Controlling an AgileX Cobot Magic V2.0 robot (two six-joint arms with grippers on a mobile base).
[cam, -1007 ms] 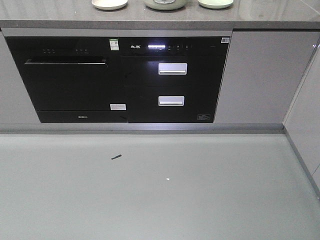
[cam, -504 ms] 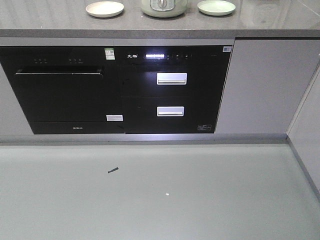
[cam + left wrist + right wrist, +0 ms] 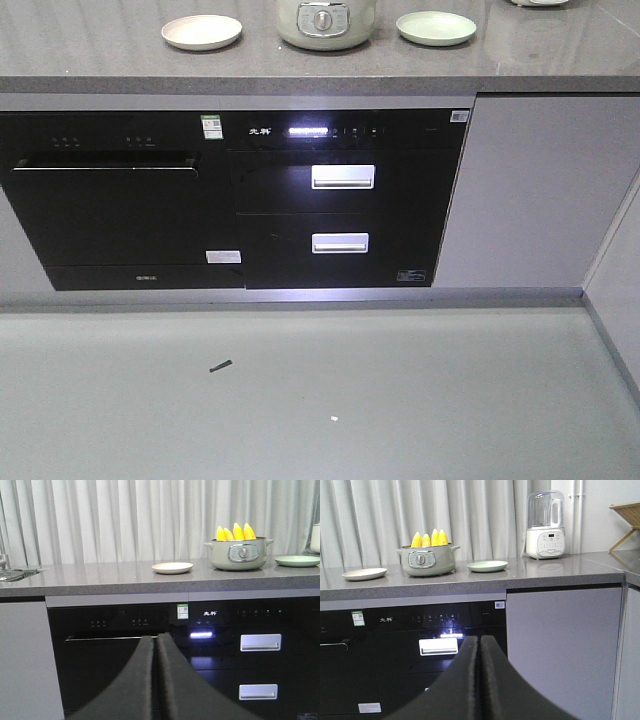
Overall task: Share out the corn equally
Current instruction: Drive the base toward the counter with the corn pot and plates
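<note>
the left gripper and the right gripper are each being held with fingers pressed together, nothing being pinched, low before the black appliance fronts and well apart from the counter. the corn (four cob tips are showing) is being kept upright in the pot, between the cream plate and the green plate, both bare. no cob is judged as shared out yet; the whole distribution is being left to do.
</note>
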